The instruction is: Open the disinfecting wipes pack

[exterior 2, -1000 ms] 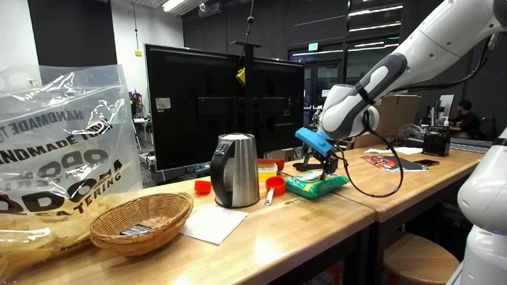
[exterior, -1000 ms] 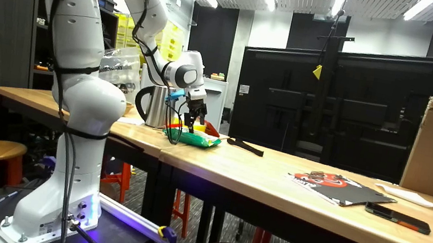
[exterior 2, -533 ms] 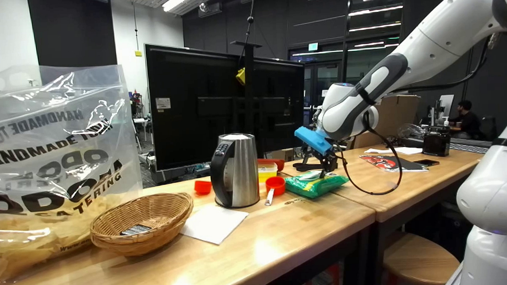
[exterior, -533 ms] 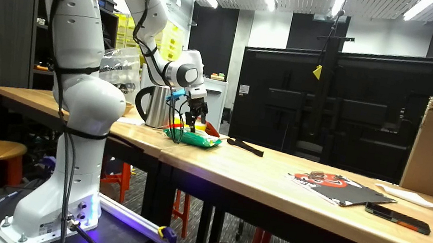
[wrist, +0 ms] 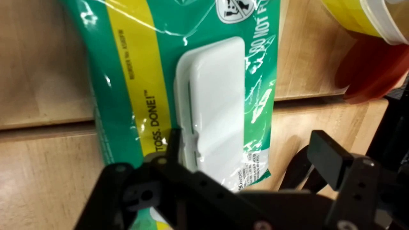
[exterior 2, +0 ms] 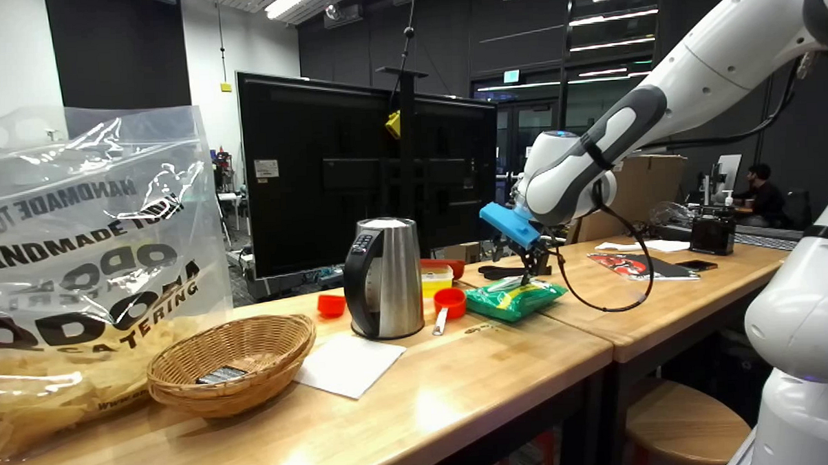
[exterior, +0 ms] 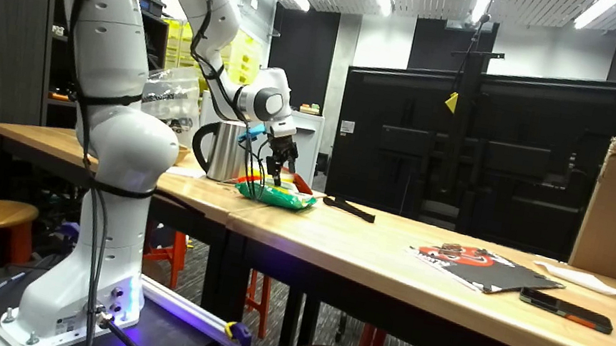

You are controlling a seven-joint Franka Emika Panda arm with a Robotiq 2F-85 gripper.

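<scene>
The disinfecting wipes pack (wrist: 166, 64) is green with a yellow band and lies on the table. It also shows in both exterior views (exterior: 281, 198) (exterior 2: 516, 302). Its white plastic lid (wrist: 219, 102) lies flat over its base, with a narrow dark slit along the left edge; I cannot tell if it is latched. My gripper (wrist: 249, 147) is open and empty, low over the pack. One finger (wrist: 174, 143) stands at the lid's left edge, by a small notch; contact is not clear. The other finger (wrist: 330, 159) is apart, beyond the pack's right side.
A steel kettle (exterior 2: 398, 281), red cups (exterior 2: 451, 301) (exterior 2: 331, 305) and a yellow container (wrist: 351, 16) stand near the pack. A black tool (exterior: 348, 208) lies beside it. A wicker basket (exterior 2: 233, 366), dark booklet (exterior: 493, 274) and phone (exterior: 566, 310) are further off.
My gripper has risen slightly and shifted a little away from the robot base. The pack has shifted slightly, and its yellow band now shows in an exterior view. The gripper stays open.
</scene>
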